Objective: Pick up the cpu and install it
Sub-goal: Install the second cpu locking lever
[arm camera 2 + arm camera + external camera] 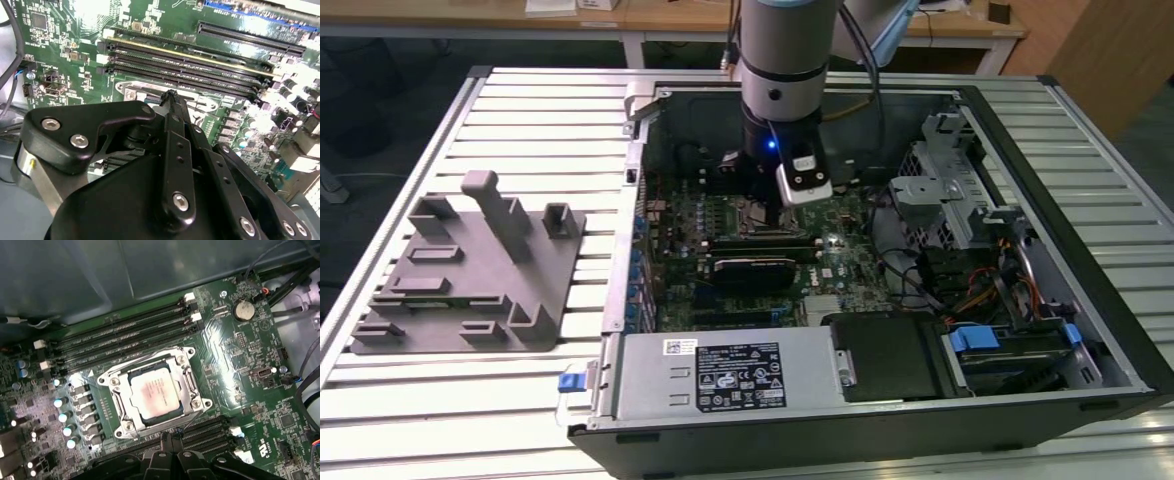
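The cpu (155,395), a small square chip with a shiny silver top, lies flat in its socket on the green motherboard, and a metal frame (192,390) surrounds its edges. In both wrist views my gripper (169,436) (172,97) has its black fingers pressed together into a narrow tip, shut with nothing between them. The tip hovers just beside the socket's edge, apart from the cpu. In the exterior view my arm (783,80) reaches down into the open computer case over the middle of the board.
Black memory slots (125,335) run along both sides of the socket, with a coin battery (243,310) nearby. The case walls (1121,330), drive bays, cables and the power supply (720,375) ring the board. A grey fixture (467,270) sits at the exterior view's left.
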